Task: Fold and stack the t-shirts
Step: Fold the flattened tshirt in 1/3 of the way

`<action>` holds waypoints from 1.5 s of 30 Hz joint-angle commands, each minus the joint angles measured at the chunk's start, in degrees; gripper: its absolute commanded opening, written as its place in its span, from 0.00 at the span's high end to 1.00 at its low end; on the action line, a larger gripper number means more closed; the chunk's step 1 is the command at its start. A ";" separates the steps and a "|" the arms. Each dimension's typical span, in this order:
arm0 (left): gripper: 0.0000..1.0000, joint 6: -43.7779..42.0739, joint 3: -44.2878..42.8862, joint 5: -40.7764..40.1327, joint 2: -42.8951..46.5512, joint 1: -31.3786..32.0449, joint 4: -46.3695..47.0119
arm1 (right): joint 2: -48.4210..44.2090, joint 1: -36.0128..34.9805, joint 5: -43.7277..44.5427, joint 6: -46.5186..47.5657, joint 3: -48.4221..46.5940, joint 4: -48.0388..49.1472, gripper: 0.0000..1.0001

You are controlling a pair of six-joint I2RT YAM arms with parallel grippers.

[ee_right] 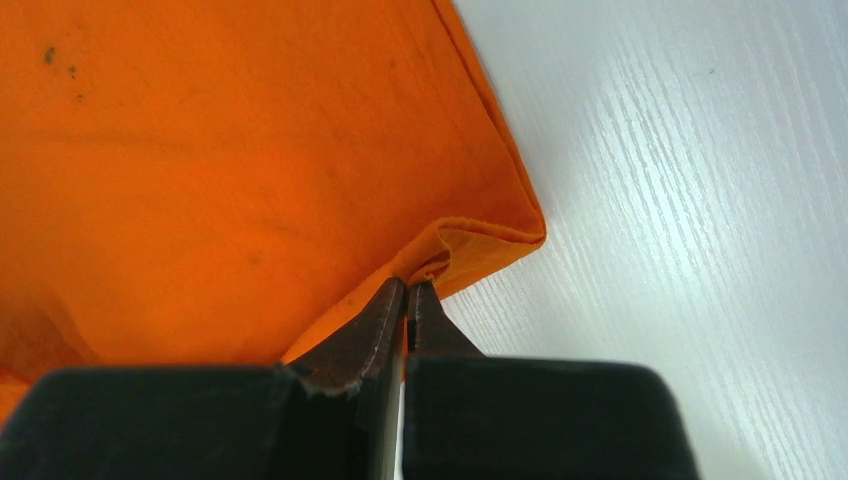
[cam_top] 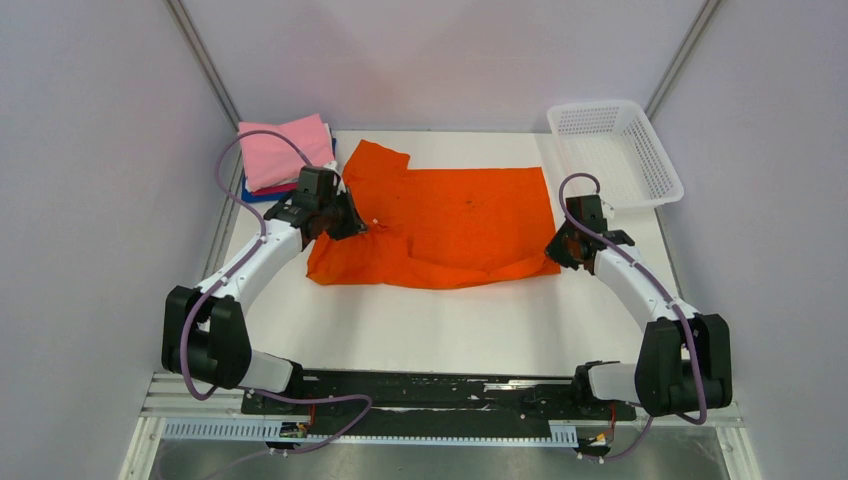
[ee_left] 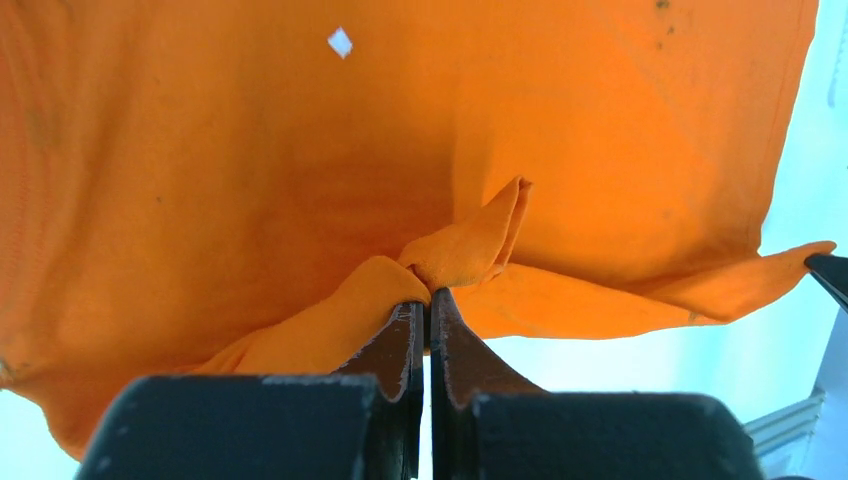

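At the far left corner of the counter (cam_top: pixel 450 330) sits a stack of folded t-shirts (cam_top: pixel 285 150), pink on top with magenta and blue edges showing below; that part of the job looks done.

Just to its right and a little nearer, the left fingers (cam_top: pixel 355 225) are pressed fully together on the left side of the orange t-shirt (cam_top: pixel 450 215). The left wrist view shows a small peak of orange cloth bunched at their tips (ee_left: pixel 420 310).

The orange t-shirt lies spread across the middle of the counter, one sleeve pointing to the far left toward the stack. Its far edge is flat and its near edge is rumpled and uneven. It is not yet folded into a square.

At its near right corner, the right fingers (cam_top: pixel 553 250) are likewise closed tight, pinching the doubled hem where the corner turns (ee_right: pixel 398 300).

At the far right stands a white mesh basket (cam_top: pixel 660 165), apart from the shirt.

With both sides pinched, I judge this to be near the end of the shirt's first fold. Its other folds remain, and then it must go onto the stack.
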State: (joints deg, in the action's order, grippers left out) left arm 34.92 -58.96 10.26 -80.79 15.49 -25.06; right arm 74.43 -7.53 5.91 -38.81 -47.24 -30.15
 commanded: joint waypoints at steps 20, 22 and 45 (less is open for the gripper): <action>0.90 -10.05 -14.03 -5.46 -15.36 -5.32 4.88 | 14.17 1.98 3.72 -0.99 -11.24 9.57 0.90; 0.84 -11.70 -16.49 -5.55 -18.55 -5.49 5.67 | 15.70 2.07 5.19 -0.88 -12.72 9.57 0.90; 0.00 -1.90 -2.69 9.79 -14.09 -4.13 13.98 | 20.78 -9.96 -12.83 7.43 -11.53 17.91 0.00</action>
State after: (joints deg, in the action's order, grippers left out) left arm 28.95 -66.00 14.72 -93.95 10.92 -17.41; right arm 89.34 -15.70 -4.01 -34.54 -57.04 -17.50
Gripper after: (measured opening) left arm 0.997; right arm 0.998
